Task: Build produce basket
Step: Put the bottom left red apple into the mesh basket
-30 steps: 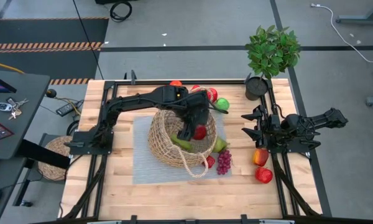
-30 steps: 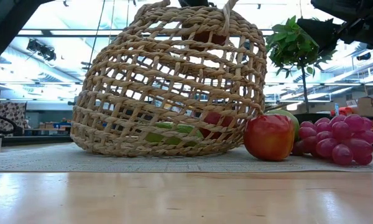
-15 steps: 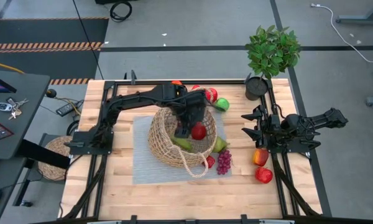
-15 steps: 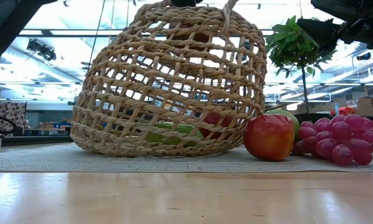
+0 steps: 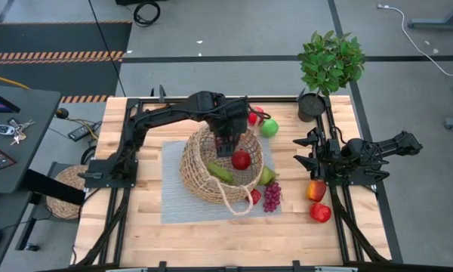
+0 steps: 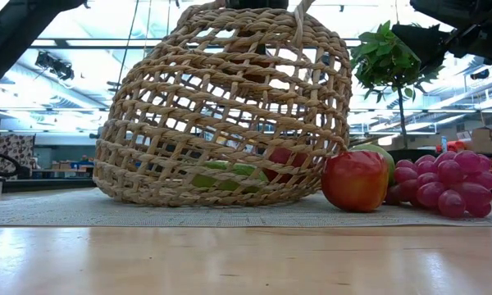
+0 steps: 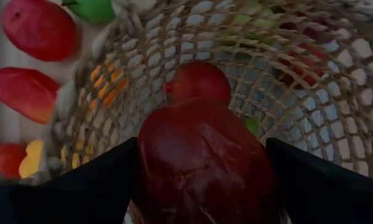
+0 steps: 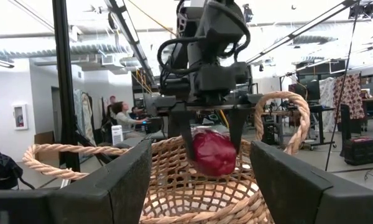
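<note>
The tan wicker basket (image 5: 204, 177) stands on a grey mat (image 5: 174, 200), its looped handle (image 5: 238, 204) toward the near side. My left gripper (image 5: 238, 153) hangs over the basket's mouth, shut on a dark red fruit (image 5: 241, 159), which also shows in the right wrist view (image 8: 213, 152). A green piece (image 5: 220, 174) and a red piece (image 7: 199, 81) lie inside the basket. Purple grapes (image 5: 272, 196), a green apple (image 5: 269, 127) and red apples (image 5: 316, 190) lie around it. My right gripper (image 5: 300, 151) is open and empty at the table's right. My left gripper pinches the dark red fruit by its two opposite sides (image 8: 196, 152) between its two fingers (image 8: 186, 140). The fingers come from above, pointing down. The fruit hangs clear, in the basket's mouth, over the pieces inside.
A potted green plant (image 5: 328, 68) stands at the far right corner. Red pieces (image 5: 253, 115) lie at the far edge behind the basket. A red apple (image 5: 320, 212) lies near the right arm's base. A flat woven mat (image 5: 64, 193) lies off the table's left.
My left arm's wrist has swung toward the far left, so the gripper has tipped steeper over the basket. The dark red fruit has stayed in the hold at the basket's right half.
</note>
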